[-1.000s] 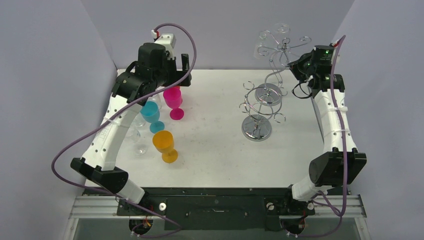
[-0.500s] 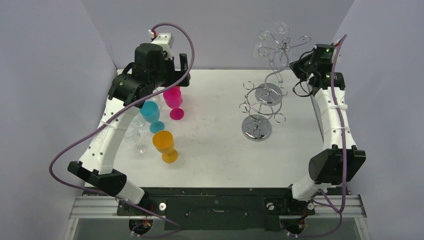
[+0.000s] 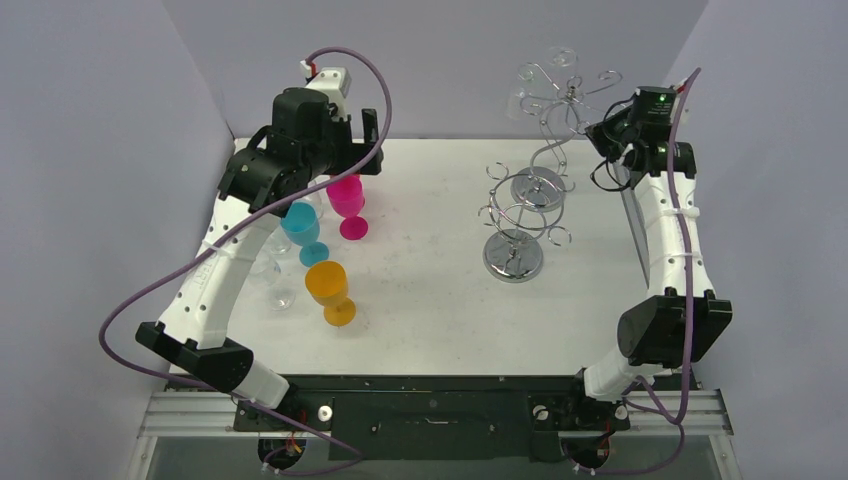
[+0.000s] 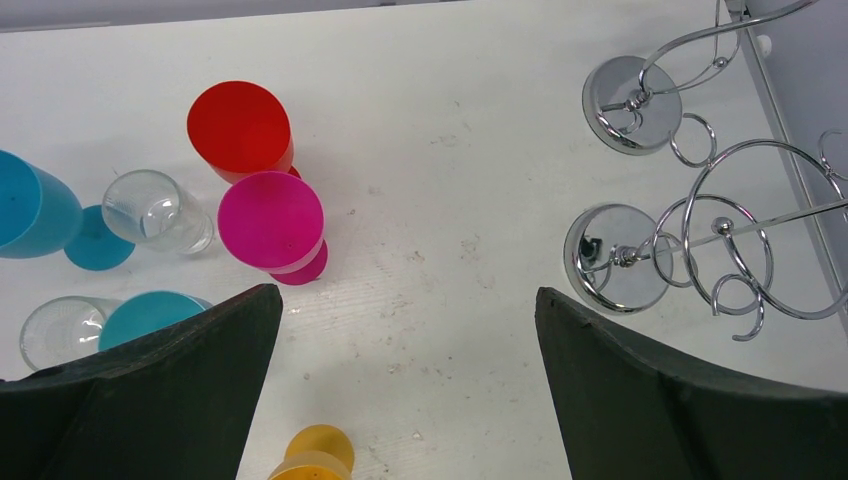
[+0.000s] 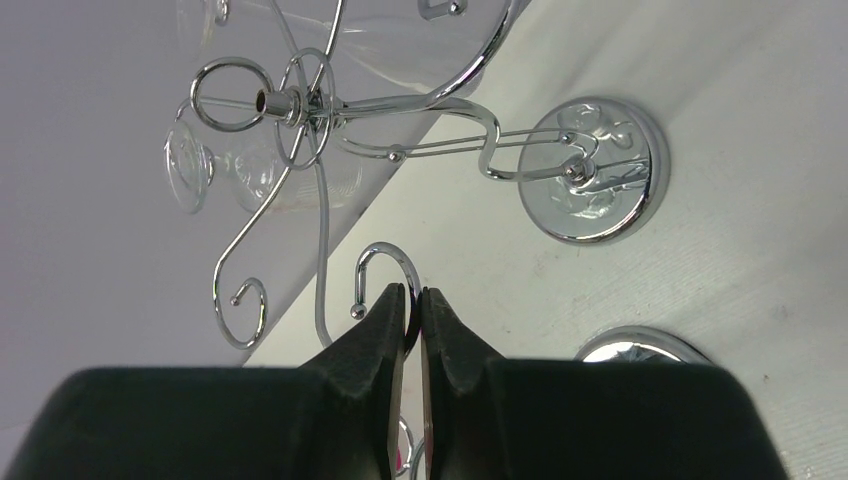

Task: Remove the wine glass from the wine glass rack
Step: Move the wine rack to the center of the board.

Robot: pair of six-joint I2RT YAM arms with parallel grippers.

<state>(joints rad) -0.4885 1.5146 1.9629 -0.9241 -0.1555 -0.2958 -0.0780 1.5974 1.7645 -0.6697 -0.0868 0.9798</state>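
Observation:
A clear wine glass (image 3: 522,92) hangs upside down from the top of the tall chrome wine glass rack (image 3: 570,100) at the back right. The right wrist view shows the wine glass (image 5: 275,175) left of the rack's hub, its foot (image 5: 189,166) caught in a wire loop. My right gripper (image 3: 600,135) is level with the rack top, on its right side. There the right gripper (image 5: 413,295) is shut on a curled wire hook (image 5: 385,255) of the rack, apart from the glass. My left gripper (image 3: 366,128) hovers open and empty (image 4: 405,300) above the table.
A lower chrome rack (image 3: 513,255) stands in front of the tall one's base (image 3: 537,188). Pink (image 3: 347,195), blue (image 3: 300,225) and orange (image 3: 328,285) goblets and clear glasses (image 3: 272,268) stand at the left under the left arm. Walls close in behind and at both sides.
My right gripper has closed on the rack's wire hook and shifted slightly right. The left arm has barely moved.

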